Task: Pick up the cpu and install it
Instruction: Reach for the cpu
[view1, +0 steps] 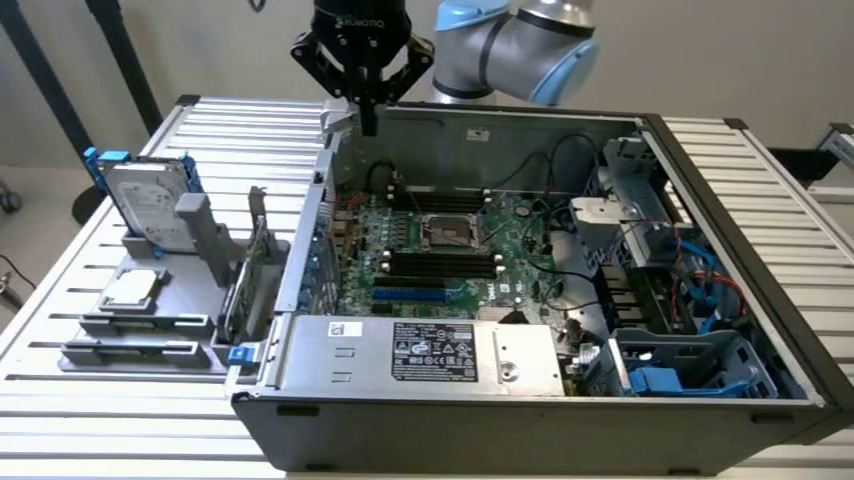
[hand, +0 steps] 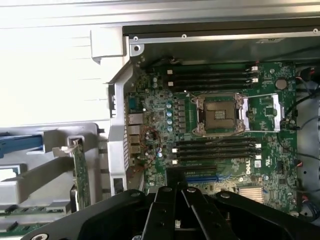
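Note:
The cpu (view1: 131, 288), a small flat square chip with a silver top, lies on a grey holder (view1: 140, 320) on the table at the exterior view's left, outside the computer case. My gripper (view1: 367, 122) hangs high above the case's back left corner, far from the chip, with its black fingers (hand: 165, 210) pressed together and nothing between them. The open square socket frame (view1: 451, 233) sits in the middle of the green motherboard (view1: 521, 275); in the wrist view the socket frame (hand: 220, 115) lies ahead of the fingertips.
A silver hard drive (view1: 144, 200) in a blue frame stands upright behind the chip. An expansion card (view1: 247, 285) stands beside the case wall. The open case (view1: 534, 420) holds a power supply (view1: 420, 350), cables and a drive cage (view1: 674, 365).

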